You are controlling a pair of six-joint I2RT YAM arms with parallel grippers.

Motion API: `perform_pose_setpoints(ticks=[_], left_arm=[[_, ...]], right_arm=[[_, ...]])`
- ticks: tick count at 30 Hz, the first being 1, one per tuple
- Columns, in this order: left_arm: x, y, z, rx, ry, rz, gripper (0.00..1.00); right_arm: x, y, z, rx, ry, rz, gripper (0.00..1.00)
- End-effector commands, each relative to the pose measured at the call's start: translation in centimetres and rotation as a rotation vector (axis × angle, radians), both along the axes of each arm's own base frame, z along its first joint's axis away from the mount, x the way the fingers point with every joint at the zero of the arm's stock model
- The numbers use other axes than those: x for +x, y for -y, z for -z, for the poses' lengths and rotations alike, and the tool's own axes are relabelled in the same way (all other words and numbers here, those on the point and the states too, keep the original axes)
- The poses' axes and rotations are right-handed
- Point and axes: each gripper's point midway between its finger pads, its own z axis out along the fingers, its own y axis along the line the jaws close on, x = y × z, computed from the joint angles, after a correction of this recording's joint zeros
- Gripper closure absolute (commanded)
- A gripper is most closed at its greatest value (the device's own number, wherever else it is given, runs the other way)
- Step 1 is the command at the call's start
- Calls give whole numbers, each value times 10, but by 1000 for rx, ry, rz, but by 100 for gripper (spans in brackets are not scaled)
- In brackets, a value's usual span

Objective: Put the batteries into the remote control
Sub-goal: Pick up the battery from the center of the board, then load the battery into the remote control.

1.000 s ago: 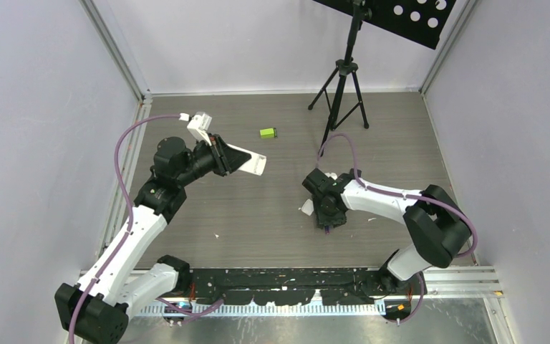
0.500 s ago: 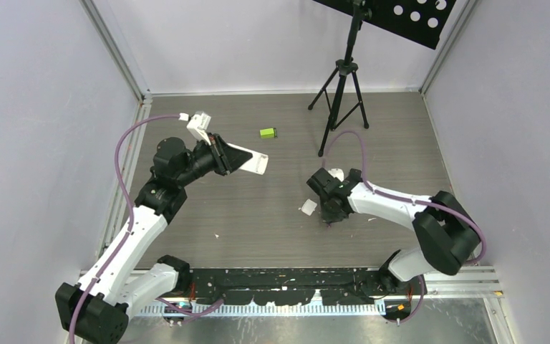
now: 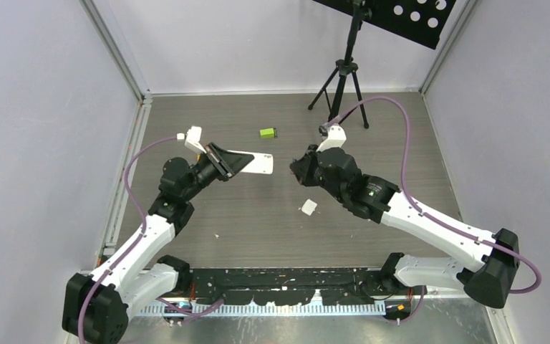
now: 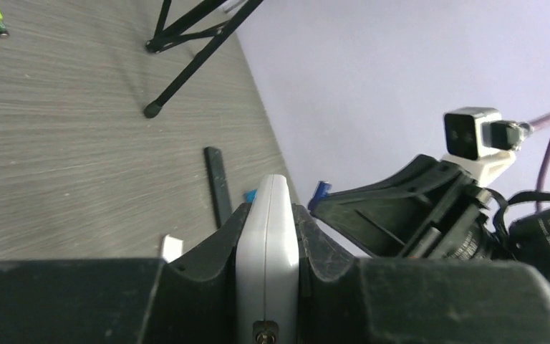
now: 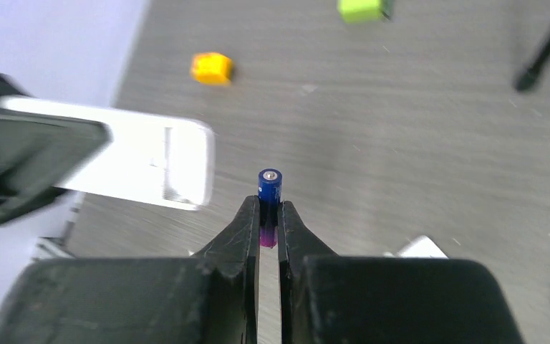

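moved: right gripper point(image 5: 268, 215) up off mid-bench point(image 3: 258, 222), now near remote point(image 5: 150, 163) | right grasps blue-purple battery point(image 5: 270, 188) | left gripper point(image 4: 271, 222) clamps remote | i'd line battery lengthwise with remote before pressing in

- Slim white plastic remote control point(image 3: 256, 163): clamped at one end between the dark fingers point(image 4: 218, 240) of the left gripper point(image 3: 230, 160) and held above the grey wood-grain counter point(image 3: 258, 215). In the top view it lies just left of centre, its free end pointing toward frame right. The left wrist view shows it edge-on, a narrow white strip at bottom centre. The right wrist view shows it as a blurred white slab at middle left, broad face to the camera.
- Small blue-purple cylindrical battery point(image 5: 269, 192): pinched between the fingers point(image 5: 247, 229) of the right gripper point(image 5: 268, 215) at the centre of the right wrist view. It points straight out past the fingertips. Its blue part carries a silver stud at the far tip, and its purple end sits between the fingers. It is just right of the remote's free end and not touching it.
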Motion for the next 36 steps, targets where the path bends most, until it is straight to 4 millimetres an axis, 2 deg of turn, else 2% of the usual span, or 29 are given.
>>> perform_pose_setpoints(ticks=[1, 6, 12, 17, 23, 31, 36], left_arm=[[1, -9, -59, -249, 119, -54, 100], [3, -10, -57, -329, 84, -54, 100], [3, -6, -61, -416, 64, -14, 100], [3, -5, -63, -465, 54, 1, 100], [3, -5, -70, -499, 55, 12, 100], [3, -5, -77, -573, 20, 35, 100], [4, -4, -77, -588, 17, 49, 100]], right_arm=[[13, -37, -86, 217, 188, -38, 94], [17, -60, -111, 296, 213, -66, 94], [23, -74, -123, 302, 228, -79, 93], [23, -79, -121, 283, 227, -91, 92], [20, -81, -108, 226, 226, -104, 90], [14, -87, -97, 182, 217, -147, 80], [13, -90, -101, 182, 214, -154, 71]])
